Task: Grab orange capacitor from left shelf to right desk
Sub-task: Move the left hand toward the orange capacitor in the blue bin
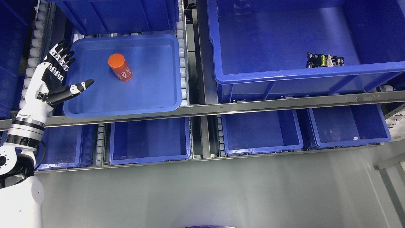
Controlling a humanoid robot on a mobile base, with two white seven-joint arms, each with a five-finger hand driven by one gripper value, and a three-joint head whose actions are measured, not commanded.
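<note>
An orange capacitor (120, 67), a short cylinder with white print on its side, stands upright in a shallow blue tray (152, 101) on the upper shelf at left. My left hand (65, 68) hovers over the tray's left rim, fingers spread and thumb pointing toward the capacitor, holding nothing. A gap of about a hand's width separates the fingertips from the capacitor. The right arm does not show.
A deep blue bin (284, 76) at right holds a small black circuit board (324, 60). Several blue bins (261, 148) fill the lower shelf behind a metal rail (253, 106). White rollers (182, 63) line the shelf's lanes. Grey floor (205, 193) lies below.
</note>
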